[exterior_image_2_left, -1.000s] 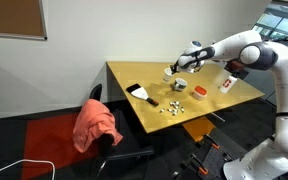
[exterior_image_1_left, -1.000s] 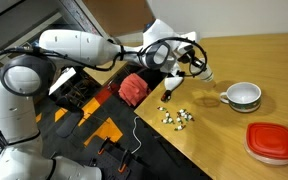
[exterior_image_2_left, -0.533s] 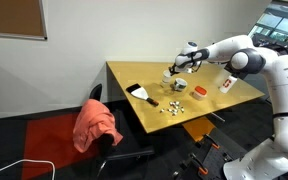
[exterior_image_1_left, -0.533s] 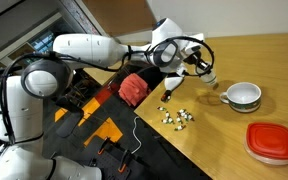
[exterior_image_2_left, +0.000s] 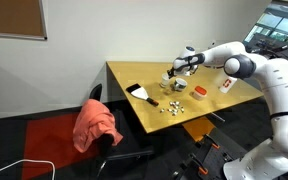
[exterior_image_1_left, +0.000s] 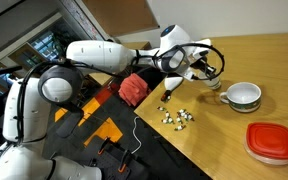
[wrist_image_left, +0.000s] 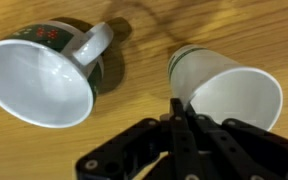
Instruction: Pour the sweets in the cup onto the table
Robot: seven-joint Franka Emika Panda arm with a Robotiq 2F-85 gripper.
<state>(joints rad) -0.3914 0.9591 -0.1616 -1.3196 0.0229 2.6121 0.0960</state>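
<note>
Table (exterior_image_1_left: 269, 55) is carrying everything but the small white cup; my gripper (wrist_image_left: 179, 108) is pinching tight on the rim of the cup (wrist_image_left: 229, 92), tipped beside the handled cup (wrist_image_left: 39, 80), while the sweets (exterior_image_1_left: 176, 116) are lying near the dark edge.

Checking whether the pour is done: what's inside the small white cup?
In the wrist view the cup shows only bare white wall through its mouth, nothing else; its bottom is hidden. The sweets lie on the table.
</note>
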